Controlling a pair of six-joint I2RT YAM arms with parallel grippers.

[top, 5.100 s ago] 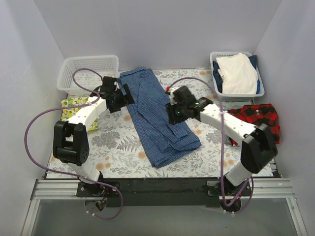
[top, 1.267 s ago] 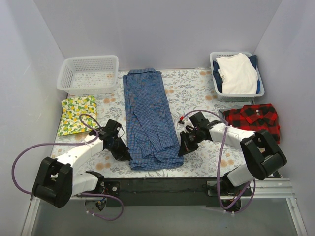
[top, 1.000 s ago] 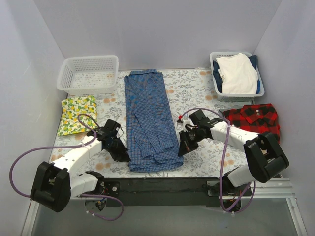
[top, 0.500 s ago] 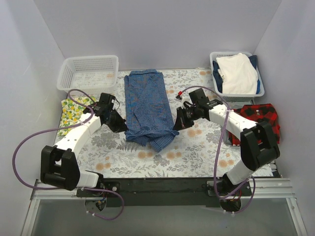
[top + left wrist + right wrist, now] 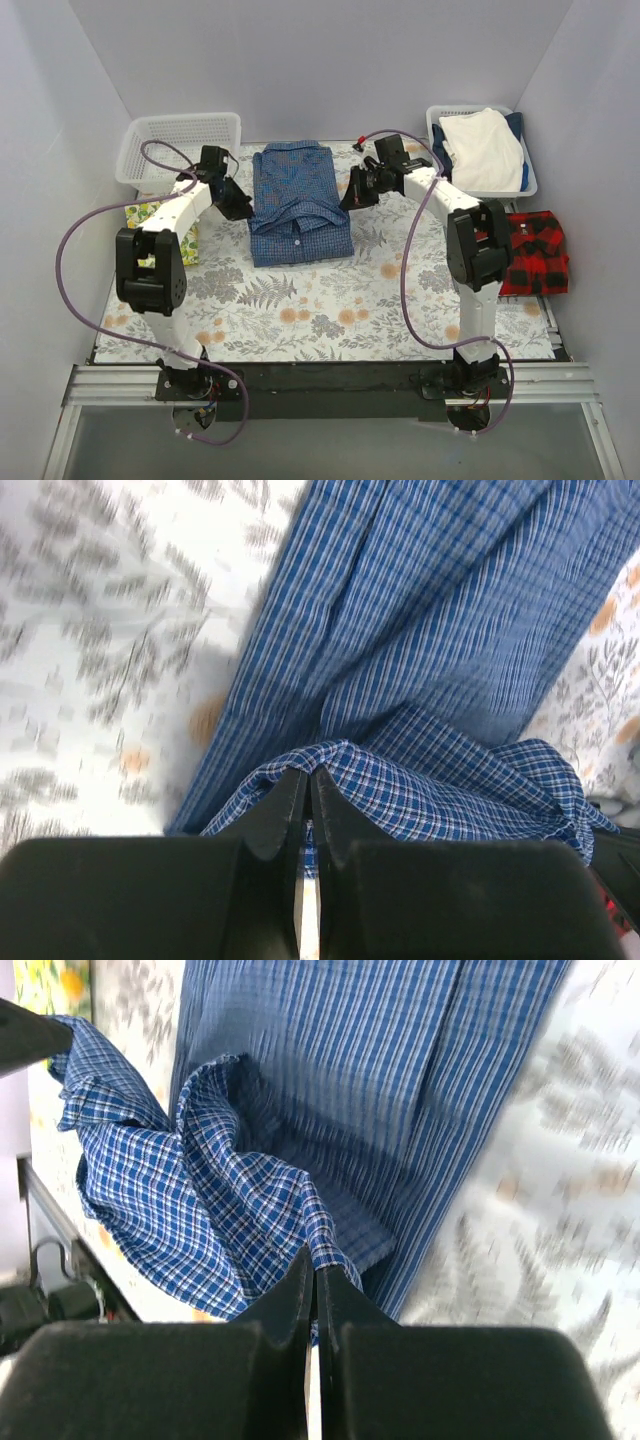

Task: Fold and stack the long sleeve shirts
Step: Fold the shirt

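Note:
The blue fine-check shirt [image 5: 300, 205] lies at the back middle of the table, doubled over on itself with its lower half on top. My left gripper [image 5: 240, 208] is at the shirt's left edge, shut on a pinch of its hem [image 5: 380, 780]. At the right edge, my right gripper [image 5: 350, 197] is shut on the other hem corner [image 5: 300, 1210]. In both wrist views the lifted checked cloth [image 5: 150, 1190] bunches over the flat layer [image 5: 450, 610]. The red-and-black plaid shirt [image 5: 535, 250] lies at the right edge, partly behind my right arm.
An empty white basket [image 5: 180, 150] stands at the back left, with a lemon-print cloth [image 5: 150, 213] in front of it. A basket [image 5: 436, 140] at the back right holds a white garment [image 5: 485, 148]. The table has a floral cover [image 5: 330, 300].
Both grippers have carried the blue shirt's near hem from the table's front edge to the back, folding the shirt over itself.

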